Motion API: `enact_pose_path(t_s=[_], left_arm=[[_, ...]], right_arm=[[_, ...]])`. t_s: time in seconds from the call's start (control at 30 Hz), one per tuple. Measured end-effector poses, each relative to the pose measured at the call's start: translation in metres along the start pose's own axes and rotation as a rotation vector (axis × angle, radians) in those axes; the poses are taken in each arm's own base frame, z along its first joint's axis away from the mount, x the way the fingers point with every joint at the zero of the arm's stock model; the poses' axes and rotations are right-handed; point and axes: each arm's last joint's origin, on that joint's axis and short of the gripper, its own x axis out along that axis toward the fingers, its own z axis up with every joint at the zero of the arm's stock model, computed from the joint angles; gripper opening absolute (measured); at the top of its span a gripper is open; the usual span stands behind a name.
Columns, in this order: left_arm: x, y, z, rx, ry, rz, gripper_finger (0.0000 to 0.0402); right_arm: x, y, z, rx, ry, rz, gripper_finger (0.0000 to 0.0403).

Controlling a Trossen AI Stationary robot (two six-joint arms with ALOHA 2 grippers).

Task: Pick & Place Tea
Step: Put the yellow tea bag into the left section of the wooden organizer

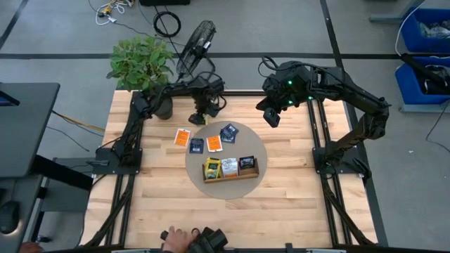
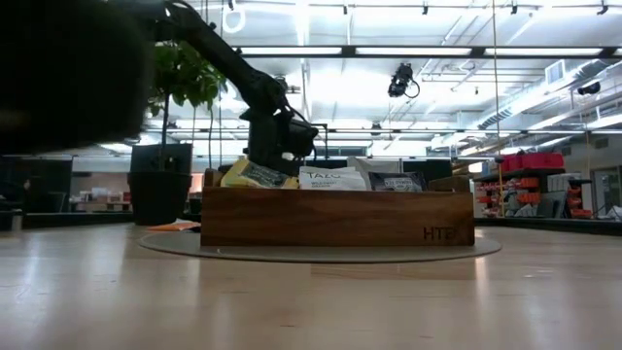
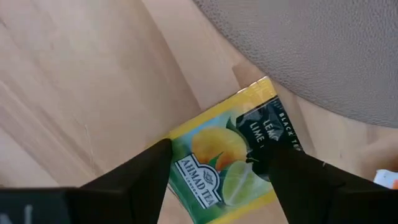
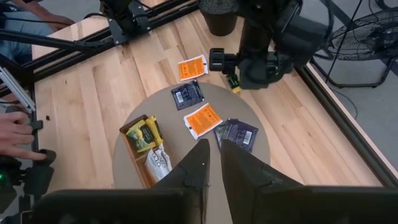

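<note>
A person's hand (image 1: 178, 239) rests at the near edge of the counter (image 1: 155, 204). Past it, mid-counter, a round grey mat (image 1: 226, 191) carries the wooden tray (image 1: 230, 176), its 3 compartments holding yellow tea (image 1: 211, 168), white tea (image 1: 229, 166) and dark tea (image 1: 246, 163). Behind the tray on the mat lie 1 orange packet (image 1: 214, 143) between 1 dark blue one on its left and 2 overlapping dark blue ones (image 1: 197, 145) on its right. Another orange packet (image 1: 182, 137) lies just off the mat's left rim on bare wood.

Farther back, my left gripper (image 3: 217, 168) is low over the counter, beyond the mat's far-left rim. Its fingers (image 3: 134, 177) stand spread on either side of a yellow lemon-lime packet (image 3: 227, 158), which lies flat on the wood with one corner close to the mat edge; I cannot tell whether the pads touch it.

My right gripper (image 1: 271, 117) hangs raised over the far edge, right of the mat, fingers (image 4: 193, 168) nearly together and holding nothing.

A potted plant (image 1: 143, 63) stands at the far-left corner.
</note>
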Motion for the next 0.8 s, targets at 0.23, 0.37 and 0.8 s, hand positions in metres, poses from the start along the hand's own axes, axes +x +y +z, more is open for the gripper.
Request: enact_pose_path(t_s=[0.23, 0.37, 0.8], left_arm=[[0.009, -0.005, 0.001, 0.01, -0.021, -0.006, 0.0259], [0.015, -0.006, 0.001, 0.009, -0.03, 0.004, 0.0231], [0.017, -0.005, -0.003, -0.026, -0.038, -0.012, 0.002]], right_arm=[[0.0, 0.0, 0.0, -0.002, -0.001, 0.0, 0.0051], [0.0, 0.0, 0.0, -0.002, -0.001, 0.0, 0.0051], [0.0, 0.0, 0.0, 0.003, -0.002, 0.001, 0.0051]])
